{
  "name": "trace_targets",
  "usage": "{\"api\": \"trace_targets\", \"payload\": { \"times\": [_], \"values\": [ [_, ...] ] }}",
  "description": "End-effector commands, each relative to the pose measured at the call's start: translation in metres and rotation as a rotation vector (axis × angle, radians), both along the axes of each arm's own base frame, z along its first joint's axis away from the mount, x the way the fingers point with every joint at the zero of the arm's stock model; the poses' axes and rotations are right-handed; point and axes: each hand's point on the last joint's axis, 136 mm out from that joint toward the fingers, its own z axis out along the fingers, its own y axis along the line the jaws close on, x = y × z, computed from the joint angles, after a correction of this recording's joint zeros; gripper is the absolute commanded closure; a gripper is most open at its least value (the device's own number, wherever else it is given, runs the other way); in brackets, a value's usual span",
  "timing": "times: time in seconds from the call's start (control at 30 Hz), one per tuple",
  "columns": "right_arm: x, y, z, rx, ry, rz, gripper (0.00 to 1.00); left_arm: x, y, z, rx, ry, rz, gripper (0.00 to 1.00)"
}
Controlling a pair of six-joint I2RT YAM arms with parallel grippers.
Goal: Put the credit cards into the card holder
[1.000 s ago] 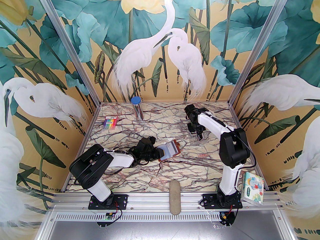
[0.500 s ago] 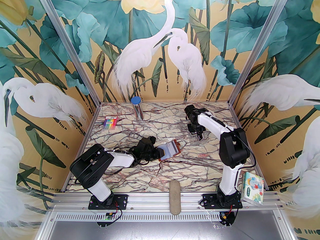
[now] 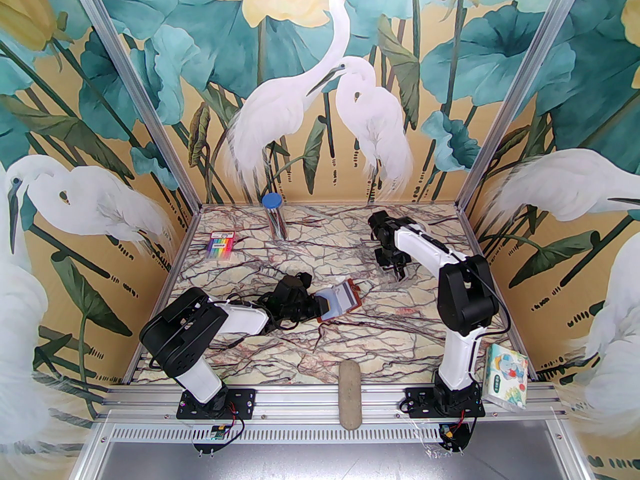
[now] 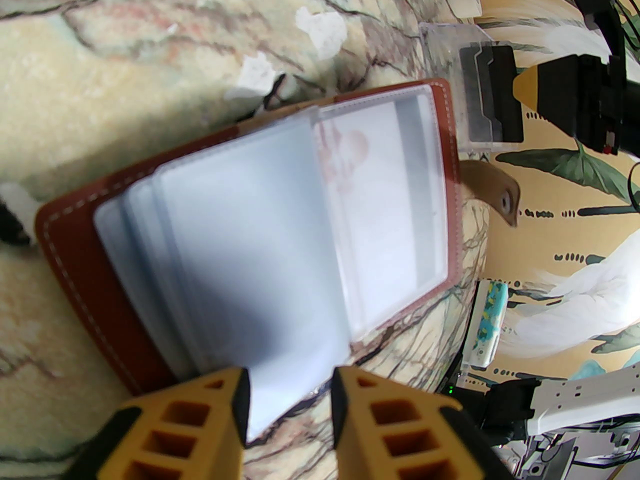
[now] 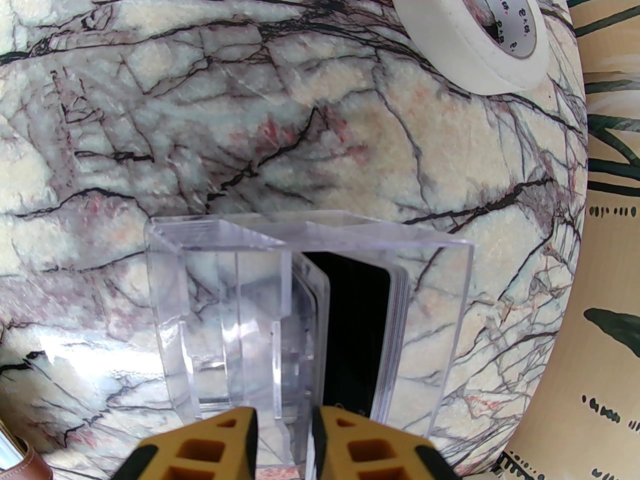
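Marble table (image 3: pixel 310 353), left gripper (image 4: pixel 290 385) still gripping card holder (image 4: pixel 75 253), right gripper (image 5: pixel 285 418) barely shifted

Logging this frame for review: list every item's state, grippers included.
card holder, open, lying flat, sleeves fanned.
credit cards, standing on edge inside the clear case.
clear case, upright.
left gripper, fingers astride a raised sleeve, grip unclear.
right gripper, fingers at the case's near edge, grip unclear.
tube, upright, blue cap on.
tape roll, lying flat.
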Motion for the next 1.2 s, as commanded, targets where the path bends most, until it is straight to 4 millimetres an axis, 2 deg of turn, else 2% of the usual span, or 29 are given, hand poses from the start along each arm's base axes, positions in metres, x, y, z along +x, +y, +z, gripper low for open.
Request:
{"api": "trace_targets", "payload": {
  "times": [0.0,0.23,0.57,1.17],
  "values": [
    [-0.006,-0.001,-0.016,-0.021,0.037,-0.012,0.72,-0.013,0.014,-0.032,0.086,0.096,0.014,0.64],
    [-0.007,-0.004,-0.017,-0.034,0.044,-0.016,0.71,-0.013,0.015,-0.032,0.086,0.096,0.016,0.64],
    [-0.009,0.008,-0.021,0.040,0.061,-0.003,0.72,-0.013,0.014,-0.032,0.086,0.098,0.014,0.64],
    [-0.008,0.005,-0.018,0.042,0.057,-0.010,0.72,-0.013,0.014,-0.032,0.085,0.097,0.012,0.64]
  ]
}}
